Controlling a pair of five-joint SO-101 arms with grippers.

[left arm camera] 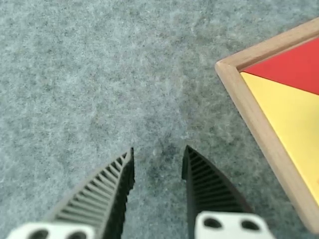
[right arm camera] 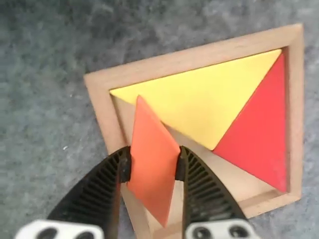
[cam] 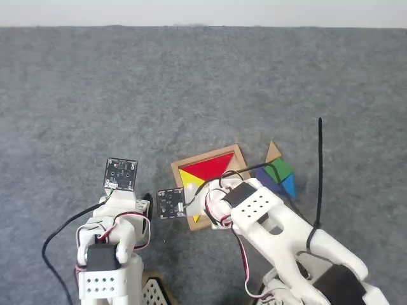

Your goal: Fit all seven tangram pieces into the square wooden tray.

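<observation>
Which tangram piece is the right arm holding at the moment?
The orange parallelogram, pinched between the fingers of the right gripper over the tray. The yellow triangle and red triangle lie flat inside it.

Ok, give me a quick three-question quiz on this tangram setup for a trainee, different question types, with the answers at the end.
1. True or false: the left arm's jaws hold a piece.
2. Which piece do the right arm's jaws grip? A green, B orange, C blue.
3. Fill in: the tray already holds a yellow triangle and a ____ one.
Key: 1 false, they are open over bare mat. 2 B, the orange piece. 3 red triangle.
</observation>
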